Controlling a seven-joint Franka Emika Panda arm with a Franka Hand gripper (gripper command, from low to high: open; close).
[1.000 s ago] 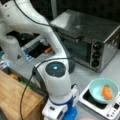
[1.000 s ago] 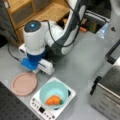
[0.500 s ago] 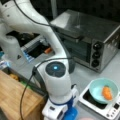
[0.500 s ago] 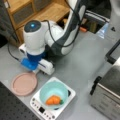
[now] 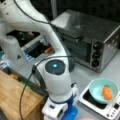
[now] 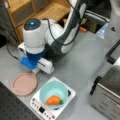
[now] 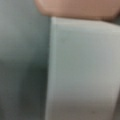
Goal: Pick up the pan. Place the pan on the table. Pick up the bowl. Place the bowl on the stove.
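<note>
In a front view, the light-teal bowl (image 5: 103, 93) sits on the dark plate of the small white stove (image 5: 100, 108) at the lower right, with an orange piece of food (image 5: 107, 93) inside it. The arm's white wrist with its blue-lit cap (image 5: 55, 66) fills the lower middle; the pincer is hidden below it here. Behind stands a silver toaster oven (image 5: 97, 42) with black knobs, and a light wooden block (image 5: 15, 100) lies at the lower left.

In a front view from the opposite side, the flat dusty-pink pan (image 6: 24, 83) lies on the grey table (image 6: 80, 65), just beside the stove (image 6: 51, 102) on its left. The bowl (image 6: 54, 93) rests on the stove, round and deeper than the pan, the orange food (image 6: 53, 100) in it. The pincer (image 6: 37, 71) hangs low over the pan's short handle; whether it is spread or pressed together cannot be told.

In the wrist view, a pale flat handle-like bar (image 7: 82, 70) runs up to the pink pan rim (image 7: 77, 8), grey table (image 7: 22, 50) beside it.
</note>
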